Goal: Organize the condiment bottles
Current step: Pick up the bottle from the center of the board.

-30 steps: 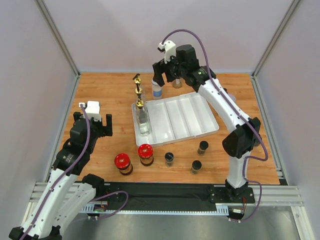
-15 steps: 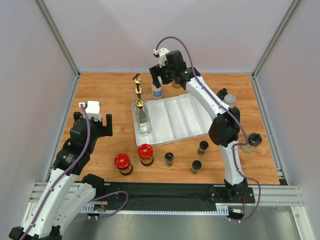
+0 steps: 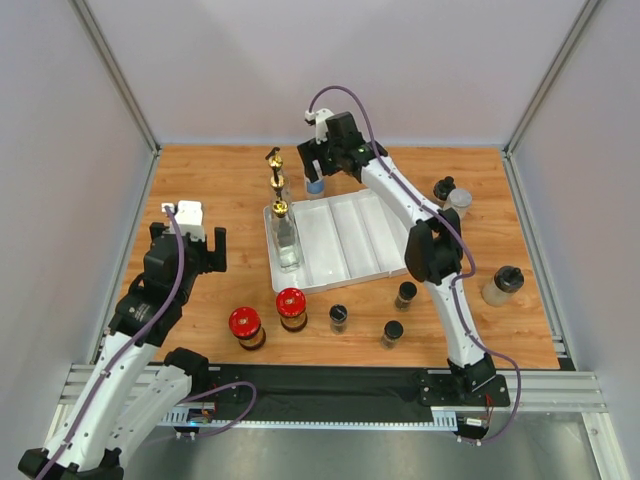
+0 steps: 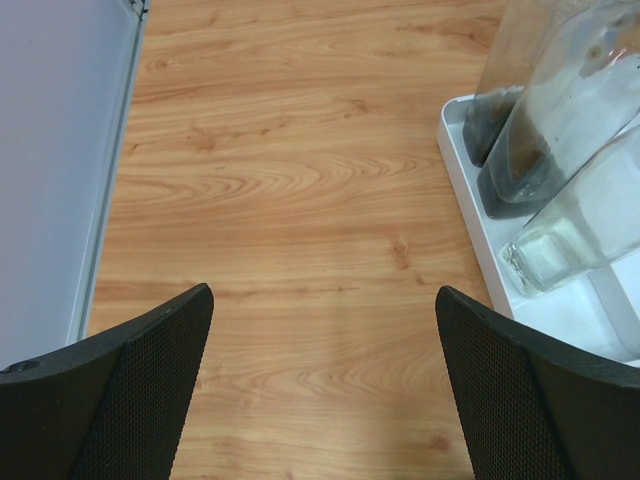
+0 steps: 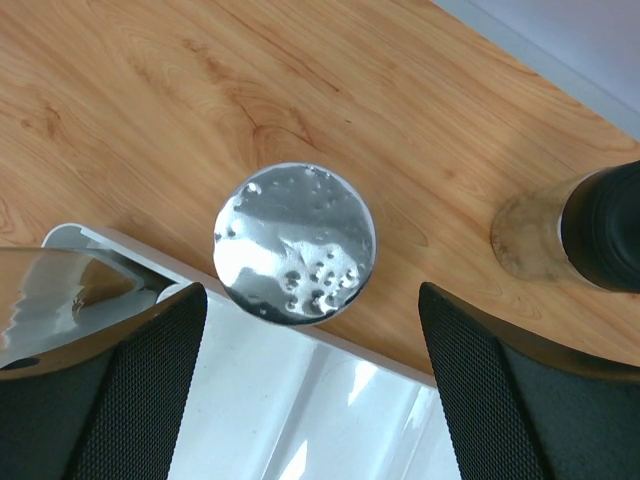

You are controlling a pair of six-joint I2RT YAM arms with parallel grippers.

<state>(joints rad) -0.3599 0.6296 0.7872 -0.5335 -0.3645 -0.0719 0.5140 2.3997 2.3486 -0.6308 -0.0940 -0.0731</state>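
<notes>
Right wrist view: jar with round, shiny, dimpled silver lid below the right gripper, jaws apart, as on the left gripper.

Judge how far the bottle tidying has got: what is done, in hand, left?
Done: three tall clear bottles stand in the white tray. In hand: the open right gripper hovers over the silver-lidded jar, holding nothing. Left: red-lidded jars and black-capped jars on the table; left gripper open, idle.

Upper parts of the tall bottles are cropped.
</notes>
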